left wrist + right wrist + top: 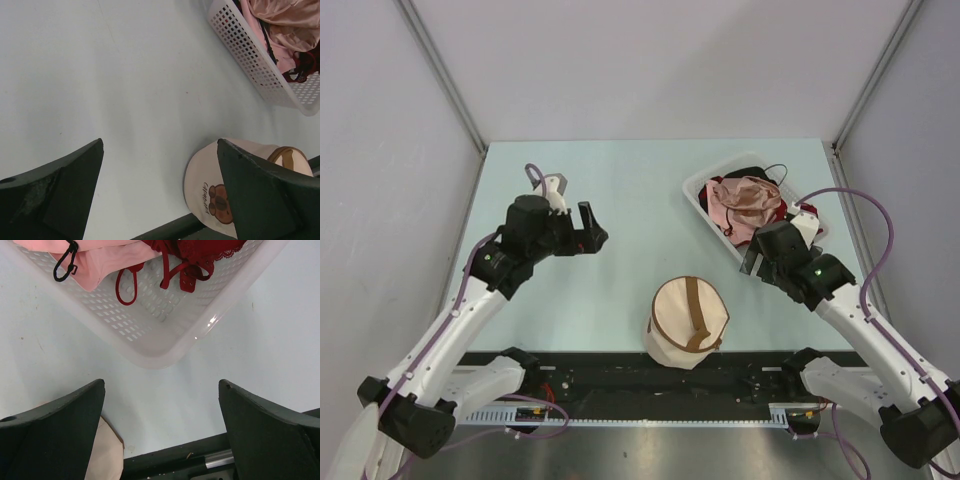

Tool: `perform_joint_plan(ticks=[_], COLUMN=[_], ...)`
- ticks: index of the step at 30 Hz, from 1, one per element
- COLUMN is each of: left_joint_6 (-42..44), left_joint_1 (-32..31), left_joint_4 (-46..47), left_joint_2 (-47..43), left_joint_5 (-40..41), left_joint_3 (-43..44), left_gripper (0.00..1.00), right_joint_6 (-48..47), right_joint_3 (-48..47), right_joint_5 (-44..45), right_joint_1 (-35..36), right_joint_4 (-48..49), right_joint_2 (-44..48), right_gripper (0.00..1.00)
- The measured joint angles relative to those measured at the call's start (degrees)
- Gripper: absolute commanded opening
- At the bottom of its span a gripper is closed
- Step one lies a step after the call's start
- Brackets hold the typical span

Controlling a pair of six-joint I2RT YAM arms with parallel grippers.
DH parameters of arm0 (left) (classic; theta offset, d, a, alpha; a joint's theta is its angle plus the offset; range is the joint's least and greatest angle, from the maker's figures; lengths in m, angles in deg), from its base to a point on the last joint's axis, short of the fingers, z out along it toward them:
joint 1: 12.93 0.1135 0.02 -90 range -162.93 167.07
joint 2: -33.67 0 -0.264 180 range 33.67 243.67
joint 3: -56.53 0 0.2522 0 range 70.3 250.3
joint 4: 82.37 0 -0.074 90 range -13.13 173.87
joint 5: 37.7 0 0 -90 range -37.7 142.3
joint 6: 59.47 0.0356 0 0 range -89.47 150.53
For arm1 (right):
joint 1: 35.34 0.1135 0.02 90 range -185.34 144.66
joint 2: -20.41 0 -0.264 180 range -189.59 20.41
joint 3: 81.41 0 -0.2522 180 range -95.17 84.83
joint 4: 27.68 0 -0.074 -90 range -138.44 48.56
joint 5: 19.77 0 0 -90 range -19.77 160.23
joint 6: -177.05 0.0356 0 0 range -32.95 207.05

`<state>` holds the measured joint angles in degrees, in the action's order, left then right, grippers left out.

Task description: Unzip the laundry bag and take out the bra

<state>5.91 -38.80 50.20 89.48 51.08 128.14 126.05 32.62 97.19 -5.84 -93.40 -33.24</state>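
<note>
The laundry bag (686, 321) is a round beige pouch with a brown strap, closed, at the table's near edge in the middle. It also shows in the left wrist view (210, 187), with a brown bear print, and at the lower left of the right wrist view (107, 455). The bra is in the white tray. My left gripper (588, 238) is open and empty, above the table left of and beyond the bag. My right gripper (752, 262) is open and empty, to the right of the bag, near the tray's near corner.
A white perforated tray (704, 206) at the back right holds a pink satin garment (745, 200) and a red-and-black garment (195, 252). A black rail (610, 372) runs along the table's near edge. Grey walls enclose the table.
</note>
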Motion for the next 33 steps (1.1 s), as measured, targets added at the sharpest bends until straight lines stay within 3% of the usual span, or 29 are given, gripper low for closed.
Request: perform_joint_plan(ticks=[14,21,33], left_joint_6=[-10.34,-16.98,-23.58], left_joint_1=[-2.03,-13.64,-25.07], left_joint_4=[-0.33,4.33,12.68], left_joint_2=[-0.98,0.39,0.17], left_joint_5=[-7.78,-10.08,-12.13], left_joint_3=[-1.6,-9.01,-14.08], left_gripper=[0.99,0.98,0.94], right_joint_6=[0.02,-0.02,0.02], right_joint_3=[0.0,0.0,0.39], right_joint_5=[2.4,2.51,1.11], right_joint_1=[3.58,3.89,4.52], right_joint_4=[0.0,0.76,2.34], right_joint_2=[-0.02,-0.02,-1.31], right_gripper=[1.0,1.0,0.99])
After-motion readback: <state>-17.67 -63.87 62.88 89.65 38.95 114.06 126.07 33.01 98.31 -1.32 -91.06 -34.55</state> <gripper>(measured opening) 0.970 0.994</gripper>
